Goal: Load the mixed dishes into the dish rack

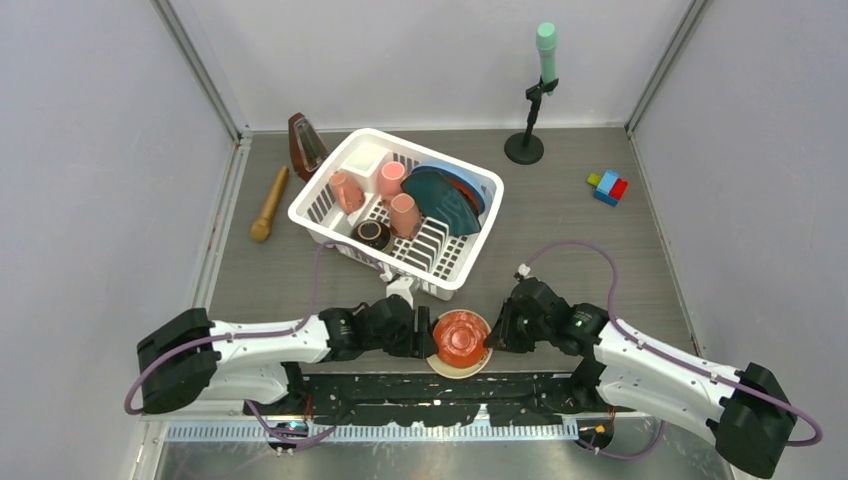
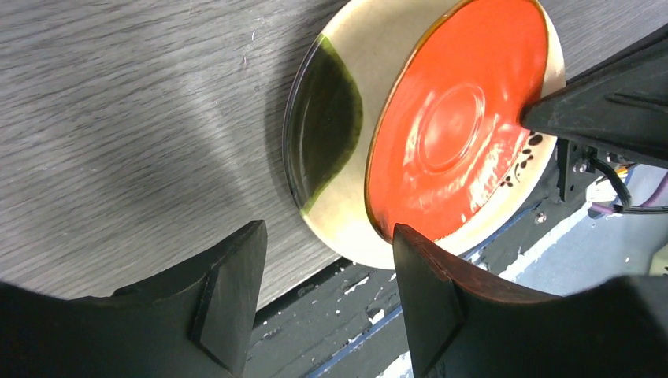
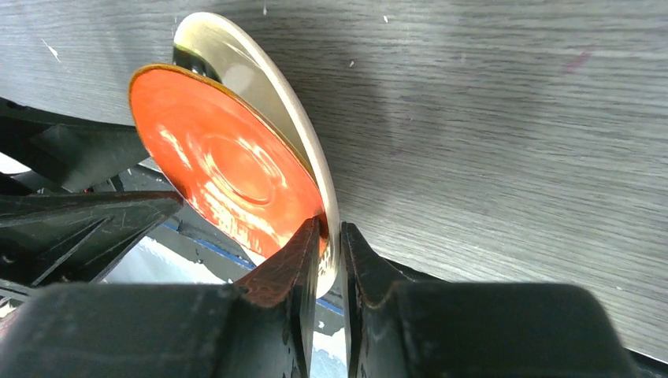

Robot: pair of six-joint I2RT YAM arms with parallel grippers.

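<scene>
Right jaws clamped on stacked red saucer [image 2: 457, 126] and cream saucer [image 2: 378, 55], left jaws apart alongside

Three mugs [image 1: 347, 190], three plates [image 1: 445, 200], two saucers [image 1: 461, 336], one bowl [image 1: 372, 235]

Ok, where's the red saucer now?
The red saucer lies on the cream saucer at the near edge of the table, centre of the top view, between the left tool and the right tool, which pinches both rims.
</scene>
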